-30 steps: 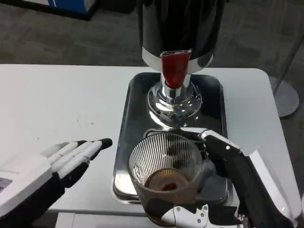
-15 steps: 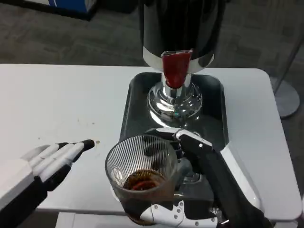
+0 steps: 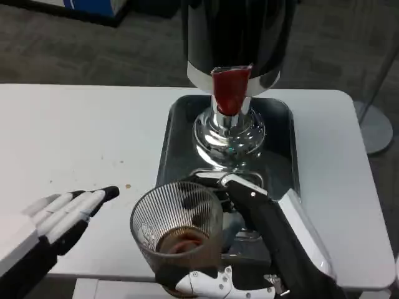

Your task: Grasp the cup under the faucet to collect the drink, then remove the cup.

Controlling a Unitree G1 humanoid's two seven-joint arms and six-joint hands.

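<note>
Nearest the camera, the right hand (image 3: 249,249) is gripping the one ribbed glass cup (image 3: 176,233), fingers wrapping its far side and base, and is holding it with brown drink in the bottom at the near left corner of the metal tray (image 3: 280,143). To the left of the cup and apart from it, the left hand (image 3: 59,215) is lying flat above the white table (image 3: 75,131) with fingers stretched out side by side, holding nothing. Beyond the right hand, one dark drink dispenser (image 3: 237,37) is standing on the tray on a shiny round base, its red tap (image 3: 230,90) pointing down; no readable writing is showing.
</note>
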